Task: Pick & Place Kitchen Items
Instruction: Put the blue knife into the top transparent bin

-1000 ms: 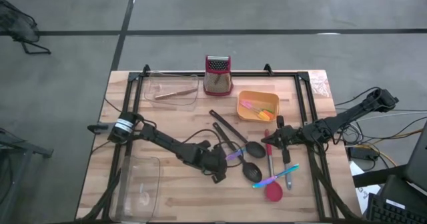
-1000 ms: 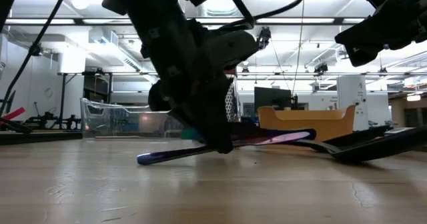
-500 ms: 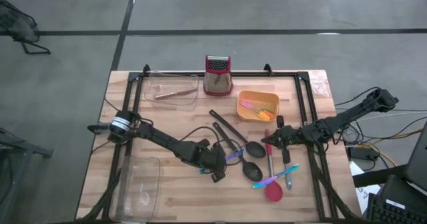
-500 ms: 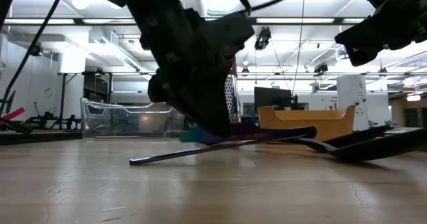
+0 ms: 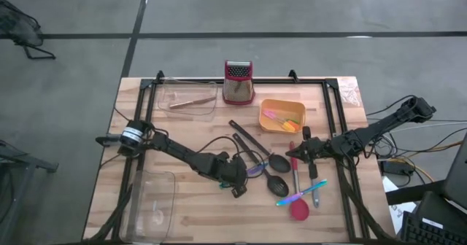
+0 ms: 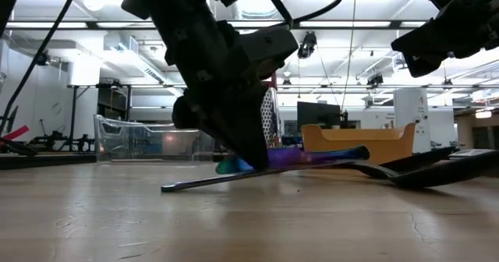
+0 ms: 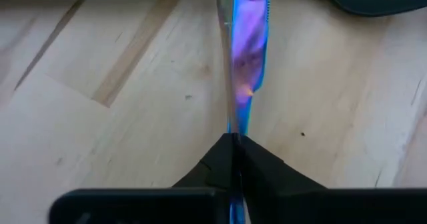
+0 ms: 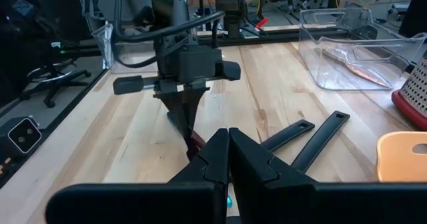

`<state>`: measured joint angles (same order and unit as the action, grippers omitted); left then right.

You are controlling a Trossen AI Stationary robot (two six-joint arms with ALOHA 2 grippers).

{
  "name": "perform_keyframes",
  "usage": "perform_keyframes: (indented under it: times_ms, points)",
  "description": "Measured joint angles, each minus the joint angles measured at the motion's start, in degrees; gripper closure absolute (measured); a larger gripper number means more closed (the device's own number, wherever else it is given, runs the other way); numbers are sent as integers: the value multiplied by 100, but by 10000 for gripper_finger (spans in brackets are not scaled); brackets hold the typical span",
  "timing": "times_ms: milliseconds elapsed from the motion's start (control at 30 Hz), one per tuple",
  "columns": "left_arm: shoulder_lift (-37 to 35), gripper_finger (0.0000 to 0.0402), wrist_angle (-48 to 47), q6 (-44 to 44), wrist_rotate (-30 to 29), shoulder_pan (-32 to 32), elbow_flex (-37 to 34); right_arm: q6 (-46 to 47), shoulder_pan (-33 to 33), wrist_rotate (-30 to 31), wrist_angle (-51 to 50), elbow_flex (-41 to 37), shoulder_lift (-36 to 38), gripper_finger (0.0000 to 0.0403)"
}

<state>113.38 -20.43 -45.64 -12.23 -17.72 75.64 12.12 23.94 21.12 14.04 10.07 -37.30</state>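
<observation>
My left gripper (image 5: 237, 181) is low over the table's middle and shut on an iridescent purple-blue knife (image 5: 256, 170). The knife also shows in the low view (image 6: 320, 158) and the left wrist view (image 7: 248, 51). My right gripper (image 5: 292, 156) is shut and empty. It is raised above the table at the right, over the red spoon's handle (image 5: 295, 176). Two black spoons (image 5: 277, 175), the red spoon (image 5: 298, 209) and a multicoloured piece of cutlery (image 5: 300, 196) lie flat on the table between the grippers. My left gripper pinches the knife between its two fingers, just behind the purple blade (image 7: 239, 127). The fingers (image 6: 253, 149) slant down from the table's left. The knife stands on edge and tilted, with its blade end (image 6: 360, 152) raised and its dark end (image 6: 168, 187) down at the table.
An orange tub (image 5: 282, 116) with coloured cutlery and a steel grater (image 5: 238, 82) stand at the far middle. A clear tray (image 5: 188, 99) holding a wooden piece is at the far left. Another clear tray (image 5: 152, 201) is at the near left.
My left gripper has rocked slightly in place with the knife. The knife's blade end has risen a little, while its dark end has stayed low at the table.
</observation>
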Motion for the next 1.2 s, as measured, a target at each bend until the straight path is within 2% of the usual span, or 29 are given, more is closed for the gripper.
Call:
perform_keyframes:
  times_ms: [67, 367, 533, 733, 900, 1033, 1200]
  points:
    - [-1, 393, 55, 72, 35, 0, -4, 0, 0, 0, 0, 0, 0, 394]
    - [-102, 397, 55, 317, 53, -15, 166, -9, 1, 1, -4, 0, 0, 394]
    - [-332, 399, -299, 352, -282, -14, 177, -9, 4, 2, -7, 0, 2, 394]
    - [-979, 400, -1633, 18, -1331, -52, 157, -9, 4, 1, -5, 0, -4, 394]
    - [-1727, 400, -3138, -699, -2015, -68, -135, -2, 4, 1, -6, 0, -4, 394]
    - [-2358, 400, -4192, -1168, -2141, 29, -473, 15, 3, 0, 0, 0, -4, 394]
    - [-3051, 399, -5051, -1014, -2221, 475, -912, -20, 2, 0, 20, 0, 0, 394]
